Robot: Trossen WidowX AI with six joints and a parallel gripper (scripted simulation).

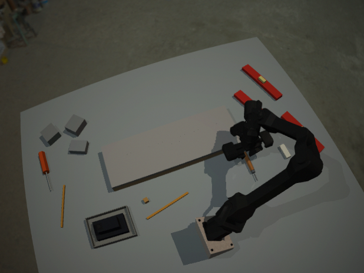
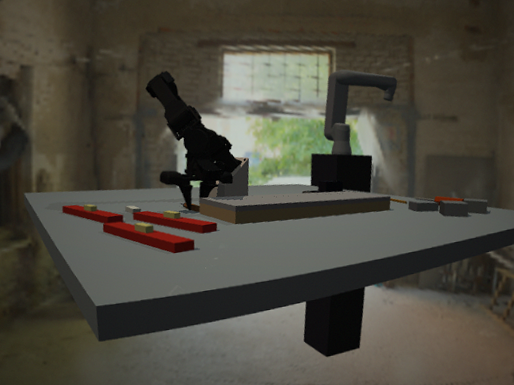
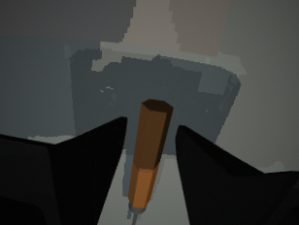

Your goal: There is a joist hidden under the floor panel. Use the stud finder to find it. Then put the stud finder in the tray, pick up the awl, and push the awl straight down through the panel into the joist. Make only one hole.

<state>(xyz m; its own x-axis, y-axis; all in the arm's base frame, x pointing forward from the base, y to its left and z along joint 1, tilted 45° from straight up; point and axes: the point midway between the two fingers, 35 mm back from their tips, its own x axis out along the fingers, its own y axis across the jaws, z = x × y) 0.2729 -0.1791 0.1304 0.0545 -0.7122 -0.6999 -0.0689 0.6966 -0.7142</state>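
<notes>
Awl point(image 1: 249, 163) point(image 2: 193, 207) point(image 3: 147, 145), pickup step. Gripper point(image 1: 246, 152) point(image 2: 198, 202) point(image 3: 152, 128): fingers apart, astride hdl. Stud finder point(image 1: 109, 226) point(image 2: 330, 186): in tray point(image 1: 133, 225). Next, prob.: close evenly, confirm grip, lift.

Nothing Here for Me to Read

I can read no text, label, brand, number or sign in any of my views.
</notes>
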